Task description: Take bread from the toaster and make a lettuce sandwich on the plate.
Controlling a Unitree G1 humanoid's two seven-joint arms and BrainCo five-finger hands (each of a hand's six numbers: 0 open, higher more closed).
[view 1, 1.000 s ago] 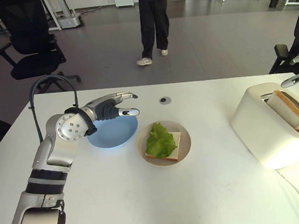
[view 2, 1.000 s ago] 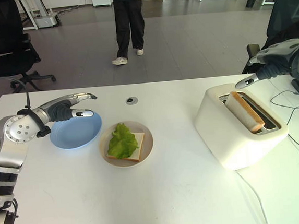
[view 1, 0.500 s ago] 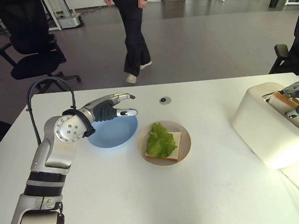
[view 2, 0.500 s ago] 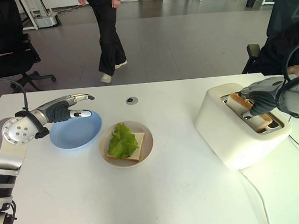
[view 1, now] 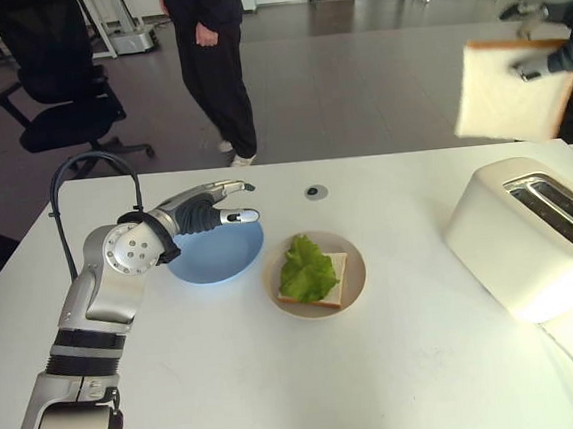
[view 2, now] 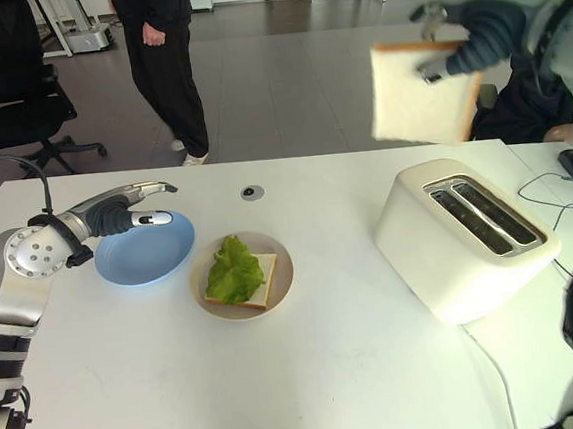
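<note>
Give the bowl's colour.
Light blue; the bowl shows best in the right eye view.

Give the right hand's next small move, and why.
Probably swing the bread slice left and down toward the plate. The right hand grips it high above the toaster, slots empty, while lettuce lies on a bottom slice on the plate with nothing on top.

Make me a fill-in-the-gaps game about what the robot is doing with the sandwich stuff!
The right hand holds a slice of ____ high above the toaster. On the plate, a leaf of ____ lies on another slice. The open left hand hovers at the ____ bowl.
Missing words: bread, lettuce, blue.
</note>
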